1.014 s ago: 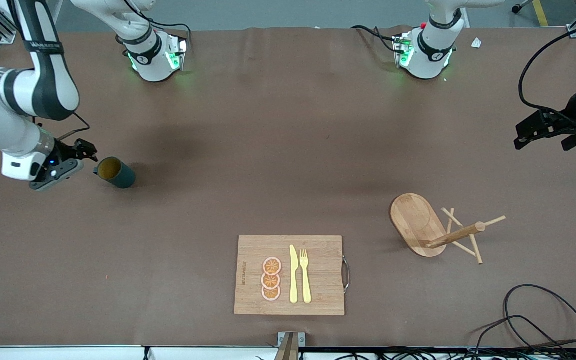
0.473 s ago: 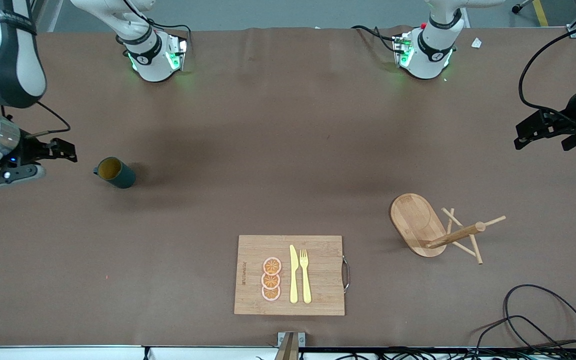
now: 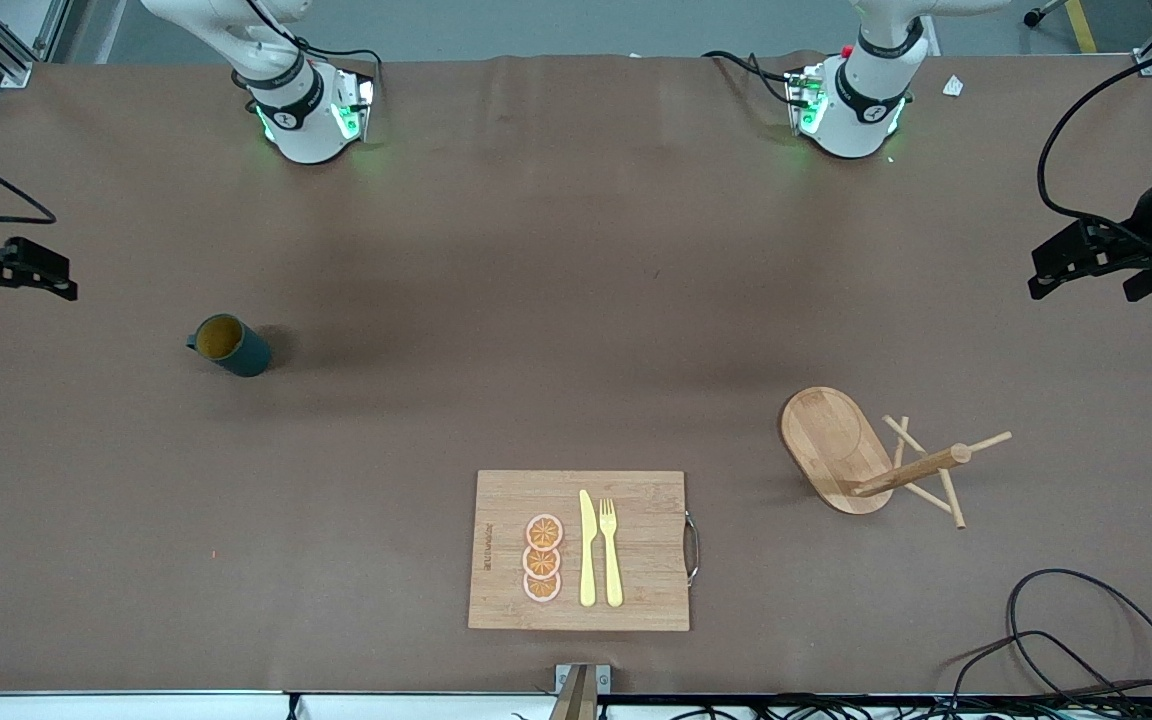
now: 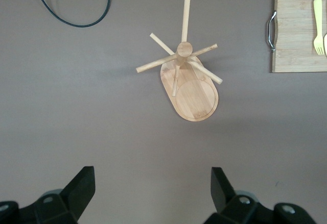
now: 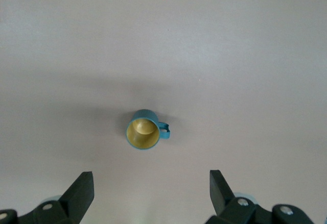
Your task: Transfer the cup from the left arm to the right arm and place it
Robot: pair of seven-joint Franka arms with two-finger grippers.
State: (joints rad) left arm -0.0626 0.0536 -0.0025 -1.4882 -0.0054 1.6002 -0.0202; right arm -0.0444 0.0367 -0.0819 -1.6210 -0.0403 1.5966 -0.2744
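Note:
The cup, dark teal with a yellowish inside, stands upright on the brown table toward the right arm's end. It also shows in the right wrist view, its handle to one side. My right gripper is open and empty, up in the air over the table's edge at that end, well apart from the cup. In its own view the right gripper has its fingers wide apart over bare table. My left gripper is open and empty and waits over the left arm's end of the table; its own view shows bare table between the fingers.
A wooden mug tree with an oval base stands toward the left arm's end; it also shows in the left wrist view. A cutting board with orange slices, a yellow knife and a fork lies near the front edge. Black cable lies at the front corner.
My right gripper has drawn away from the cup toward the table's end, open and empty. The cup and the left arm have not moved.

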